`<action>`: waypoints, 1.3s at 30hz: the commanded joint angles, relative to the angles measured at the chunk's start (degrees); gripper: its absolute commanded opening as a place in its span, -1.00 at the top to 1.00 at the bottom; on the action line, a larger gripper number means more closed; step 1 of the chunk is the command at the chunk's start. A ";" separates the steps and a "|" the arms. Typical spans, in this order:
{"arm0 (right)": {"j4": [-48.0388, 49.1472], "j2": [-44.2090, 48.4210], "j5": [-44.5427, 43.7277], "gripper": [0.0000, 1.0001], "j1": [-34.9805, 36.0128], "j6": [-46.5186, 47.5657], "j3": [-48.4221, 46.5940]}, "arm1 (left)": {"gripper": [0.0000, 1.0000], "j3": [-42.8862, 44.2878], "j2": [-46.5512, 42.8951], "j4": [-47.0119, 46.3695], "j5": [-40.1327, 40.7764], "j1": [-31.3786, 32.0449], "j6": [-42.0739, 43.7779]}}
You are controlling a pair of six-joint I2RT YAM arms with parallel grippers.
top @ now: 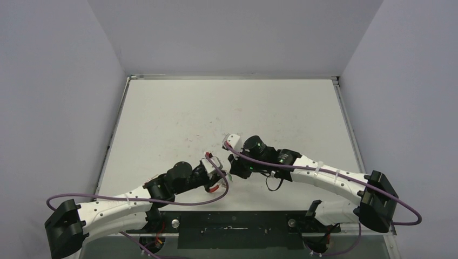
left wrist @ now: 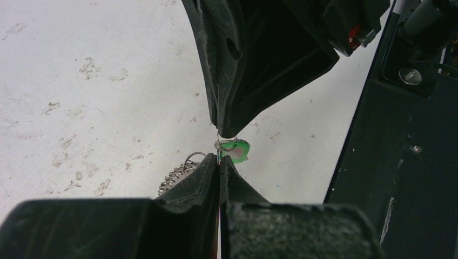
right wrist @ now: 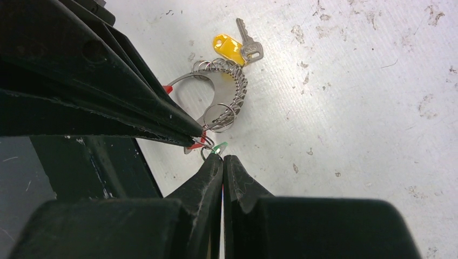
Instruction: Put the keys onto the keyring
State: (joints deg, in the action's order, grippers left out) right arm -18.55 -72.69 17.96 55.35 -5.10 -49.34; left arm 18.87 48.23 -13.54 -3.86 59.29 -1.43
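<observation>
- The left pincer [left wrist: 220, 162] is closed. Its two fingers are pressed flat together, with a thin wire pinched between the tips.
- That wire belongs to the keyring [right wrist: 182, 81]. In the right wrist view the keyring runs out from under the left pincer's fingers and curves away from its tip, lying low over the table [right wrist: 351, 108].
- A red piece [right wrist: 168, 88] sits on the ring's rim, tight against the side of the left pincer's fingers. A second scrap of red shows right at that pincer's tip.
- A tight row of small split rings [right wrist: 233, 94] is threaded on the far arc of the keyring, beyond the left pincer's tip.
- The right pincer [right wrist: 222, 159] is closed too. Its tip stands point to point with the left pincer's tip, almost touching it.
- The green-tagged key [left wrist: 236, 148] is caught at the right pincer's tip, in the narrow gap between the two pincers. Only the green tag shows clearly, and I cannot tell whether the fingers bite the tag itself or its little loop.
- The yellow-tagged key [right wrist: 229, 47] lies flat on the table past the row of split rings. It is well ahead of the right pincer and apart from both sets of fingers.
- From above, both pincers meet over the near middle of the table, just ahead of the black base plate [left wrist: 389, 162].
</observation>
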 commanded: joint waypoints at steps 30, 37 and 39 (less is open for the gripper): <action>7.21 5.46 -1.35 1.00 3.67 1.57 3.48 | 1.00 -0.25 -2.63 -5.04 3.42 0.32 -7.13; 7.48 3.78 -2.37 1.00 3.64 1.43 2.94 | 1.00 -0.15 -2.68 -5.17 3.42 0.22 -6.83; 7.62 3.40 -3.10 1.00 3.63 1.17 2.94 | 1.00 -0.15 -2.68 -5.12 3.17 0.27 -6.83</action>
State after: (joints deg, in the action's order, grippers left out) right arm -13.69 -68.49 15.81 58.61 -4.05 -45.82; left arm 18.13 46.50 -14.26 -0.69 59.29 -8.29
